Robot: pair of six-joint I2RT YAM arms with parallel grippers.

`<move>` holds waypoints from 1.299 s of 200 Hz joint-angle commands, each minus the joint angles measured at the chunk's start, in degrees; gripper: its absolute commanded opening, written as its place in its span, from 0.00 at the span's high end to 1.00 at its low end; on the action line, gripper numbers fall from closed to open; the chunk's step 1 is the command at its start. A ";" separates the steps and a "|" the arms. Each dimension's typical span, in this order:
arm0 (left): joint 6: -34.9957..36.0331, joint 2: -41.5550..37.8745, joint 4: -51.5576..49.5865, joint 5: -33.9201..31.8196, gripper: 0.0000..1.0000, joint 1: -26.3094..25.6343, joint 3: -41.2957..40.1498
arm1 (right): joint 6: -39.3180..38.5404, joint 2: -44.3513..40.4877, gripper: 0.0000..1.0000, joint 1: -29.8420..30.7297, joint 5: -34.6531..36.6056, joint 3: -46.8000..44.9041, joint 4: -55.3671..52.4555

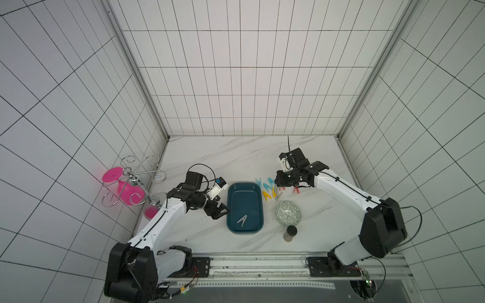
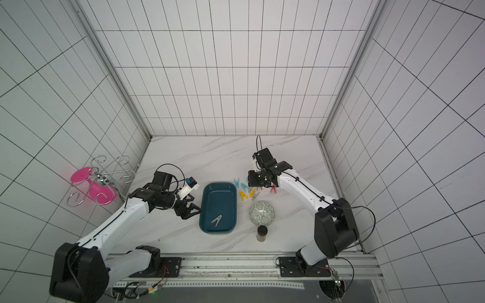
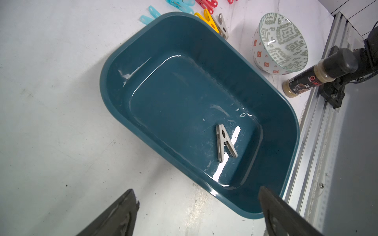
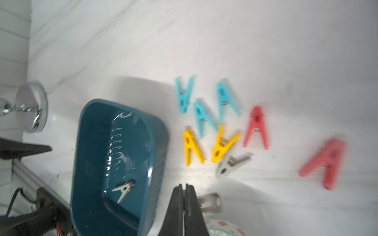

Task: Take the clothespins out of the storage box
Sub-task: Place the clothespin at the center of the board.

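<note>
The dark teal storage box (image 1: 244, 202) (image 2: 219, 202) lies mid-table, and one grey clothespin (image 1: 242, 219) (image 3: 224, 143) rests on its floor. Just right of the box lie several clothespins (image 1: 270, 189) on the marble: blue (image 4: 202, 116), yellow (image 4: 191, 147), grey (image 4: 229, 165) and red (image 4: 256, 126). My right gripper (image 4: 183, 185) hangs over that group, shut. A blurred pale grey clothespin (image 4: 211, 201) sticks out sideways from its fingers. My left gripper (image 1: 223, 210) (image 3: 196, 190) stands open at the box's left rim with nothing between its fingers.
A green-white patterned bowl (image 1: 288, 213) and a dark-lidded jar (image 1: 290, 233) stand right of the box, toward the front. A chrome rack with pink glasses (image 1: 131, 181) stands at the left wall. A metal rail (image 1: 259, 265) runs along the front edge.
</note>
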 commanded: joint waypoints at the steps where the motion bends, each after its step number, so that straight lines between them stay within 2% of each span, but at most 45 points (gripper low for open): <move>1: 0.54 -1.05 0.53 0.39 0.06 -0.25 0.18 | -0.25 -1.77 1.00 -4.06 9.27 -3.31 -7.60; 61: 0.12 -1.53 0.48 -0.32 0.06 -0.25 0.00 | -1.36 2.13 1.00 -12.28 15.83 -7.29 -9.47; 83: -0.10 -1.49 0.59 -0.65 0.06 -0.25 0.08 | -1.52 5.06 0.99 -13.05 18.16 -8.04 -9.19; 115: -0.71 -1.31 1.02 -1.27 0.06 -0.25 0.16 | -1.87 7.38 0.97 -13.40 17.93 -8.65 -7.74; 139: -1.75 -1.57 2.08 -1.55 0.06 -0.25 0.21 | -2.35 6.24 0.90 -13.46 18.25 -8.15 -7.79; 173: -2.38 -0.84 5.06 -0.62 0.06 -0.33 0.38 | -5.29 2.10 0.72 -12.81 16.01 -5.90 -10.52; 198: -2.62 -0.17 4.34 -3.98 0.06 -1.35 2.46 | -5.68 -1.61 0.69 -11.06 12.15 -5.03 -10.48; 233: 0.10 -1.44 0.31 -8.80 0.06 -3.77 5.90 | -7.76 -4.73 0.58 -5.57 8.58 -4.09 -8.70; 260: 2.01 -0.53 -1.40 -11.61 0.06 -4.81 7.88 | -8.76 -5.78 0.56 -2.84 4.24 -5.95 -4.65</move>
